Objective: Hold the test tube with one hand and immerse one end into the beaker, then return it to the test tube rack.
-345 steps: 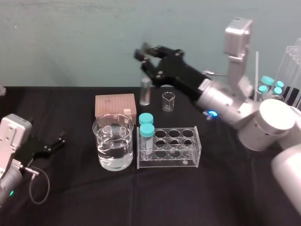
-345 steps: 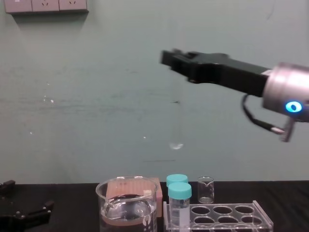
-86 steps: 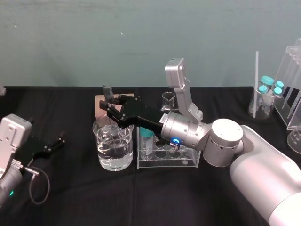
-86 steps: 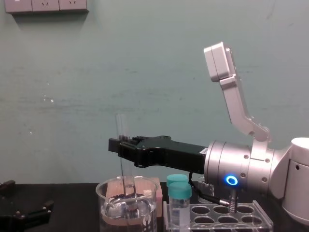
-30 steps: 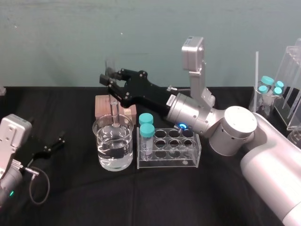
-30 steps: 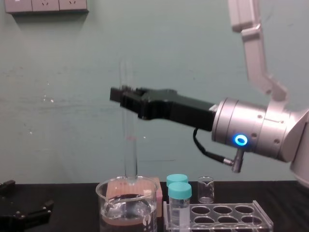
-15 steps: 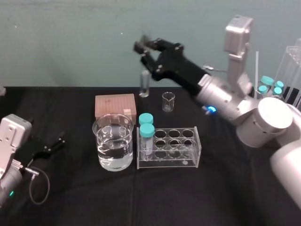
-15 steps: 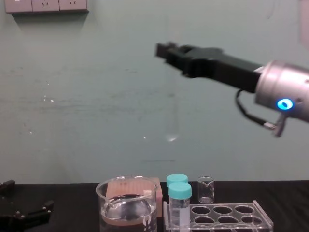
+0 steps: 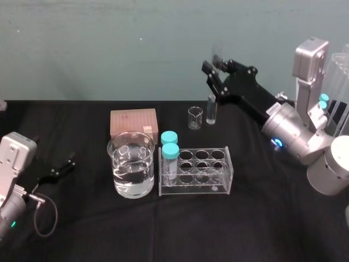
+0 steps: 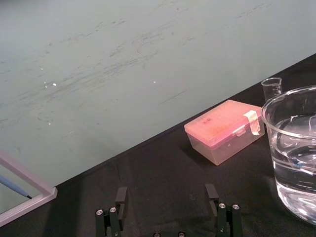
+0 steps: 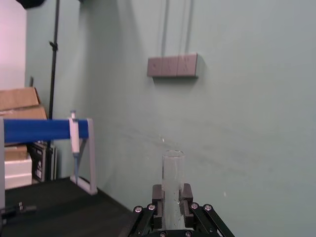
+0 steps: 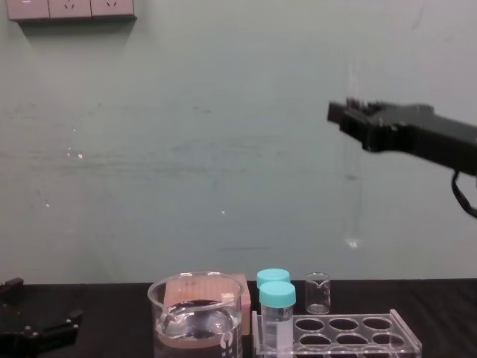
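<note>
Our right pincer clamps the test tube near its open top; our left pincer lies apart on the surface. We judge the glass light, slippery, fragile: grip high, gently.

Holds the right pincer high above the far side of the counter, black forearm slanting up and leftward from the silver wrist joint (blue ring light glowing there). Clamps both fingers on the upper part of the test tube, upright in the grip. Rests the left pincer low at the counter's near left edge, fingers spread apart, arm parked.
</note>
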`<state>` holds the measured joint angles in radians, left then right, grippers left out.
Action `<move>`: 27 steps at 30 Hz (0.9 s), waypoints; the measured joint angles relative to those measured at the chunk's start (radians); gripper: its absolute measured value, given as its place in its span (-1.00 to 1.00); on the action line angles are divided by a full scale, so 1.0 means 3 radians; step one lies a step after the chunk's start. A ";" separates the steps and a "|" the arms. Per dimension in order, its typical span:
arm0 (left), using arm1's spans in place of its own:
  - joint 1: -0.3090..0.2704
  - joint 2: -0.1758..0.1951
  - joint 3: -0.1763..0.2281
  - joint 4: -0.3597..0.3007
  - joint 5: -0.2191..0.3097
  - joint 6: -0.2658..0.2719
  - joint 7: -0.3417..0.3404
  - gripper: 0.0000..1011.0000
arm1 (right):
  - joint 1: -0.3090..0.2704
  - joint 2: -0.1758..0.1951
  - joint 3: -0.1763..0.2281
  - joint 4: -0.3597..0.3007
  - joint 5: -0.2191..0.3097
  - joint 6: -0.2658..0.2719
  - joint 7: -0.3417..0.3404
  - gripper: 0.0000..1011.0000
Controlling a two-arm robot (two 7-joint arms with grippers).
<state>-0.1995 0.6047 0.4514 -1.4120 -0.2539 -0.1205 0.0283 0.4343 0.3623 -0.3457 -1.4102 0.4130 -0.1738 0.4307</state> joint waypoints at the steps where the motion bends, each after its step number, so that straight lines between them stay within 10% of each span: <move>1: 0.0000 0.0000 0.0000 0.0000 0.0000 0.0000 0.0000 0.98 | -0.0023 0.0003 0.0008 -0.0010 -0.0005 0.0016 -0.0010 -0.55; 27: 0.0000 0.0000 0.0000 0.0000 0.0000 0.0000 0.0000 0.98 | -0.0341 -0.0074 0.0183 0.0078 -0.0040 0.0161 -0.0046 -0.55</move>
<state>-0.1996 0.6047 0.4514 -1.4120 -0.2539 -0.1205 0.0283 0.3320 0.3402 -0.2909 -1.3869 0.4011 -0.1256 0.4169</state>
